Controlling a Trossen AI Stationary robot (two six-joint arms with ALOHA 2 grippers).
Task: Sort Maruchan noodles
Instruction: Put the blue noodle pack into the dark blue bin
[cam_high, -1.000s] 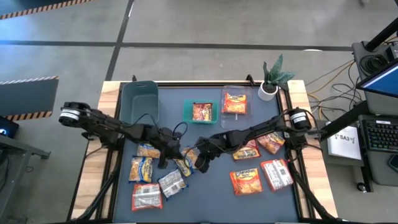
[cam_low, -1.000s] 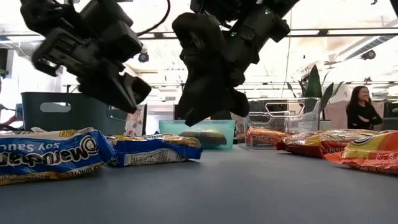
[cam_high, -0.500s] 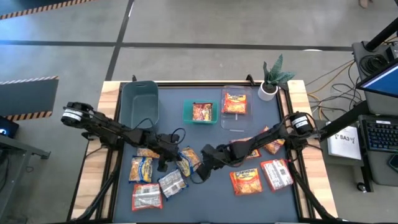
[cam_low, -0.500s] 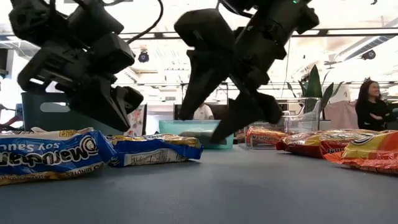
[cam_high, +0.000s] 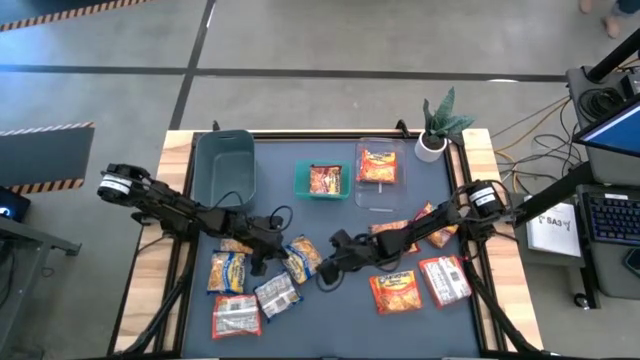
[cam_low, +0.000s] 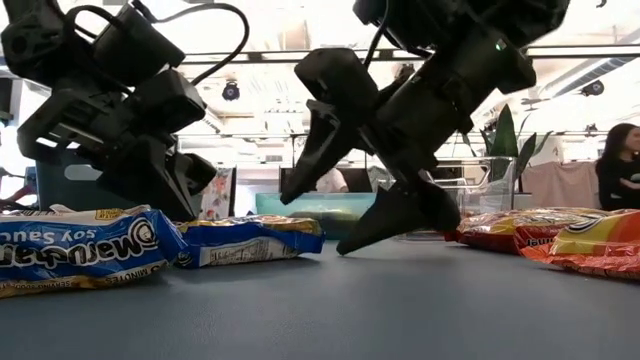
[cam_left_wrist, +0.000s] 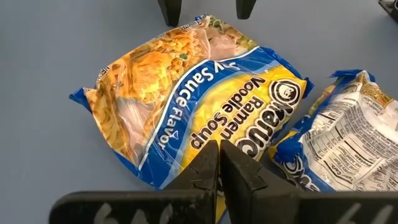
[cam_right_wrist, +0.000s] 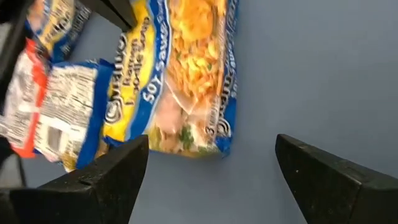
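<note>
Right gripper (cam_high: 327, 274) low over mat, fingers spread wide, beside yellow-and-blue packet (cam_high: 302, 257) at its 10 o'clock. Left gripper (cam_high: 262, 262) pinched together, seemingly empty. Bare mat (cam_high: 330, 310) toward 6 o'clock.

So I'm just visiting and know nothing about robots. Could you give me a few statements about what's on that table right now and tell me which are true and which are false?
1. The right gripper has its fingers spread open beside a yellow-and-blue soy sauce packet. True.
2. The left gripper is open wide. False: its fingers are closed together, holding nothing.
3. The dark green bin holds several packets. False: no packet shows in it.
4. The small teal bin holds a noodle packet. True.
5. A potted plant stands at a far corner of the table. True.
6. The right gripper has lifted the soy sauce packet. False: it lies flat on the table.
</note>
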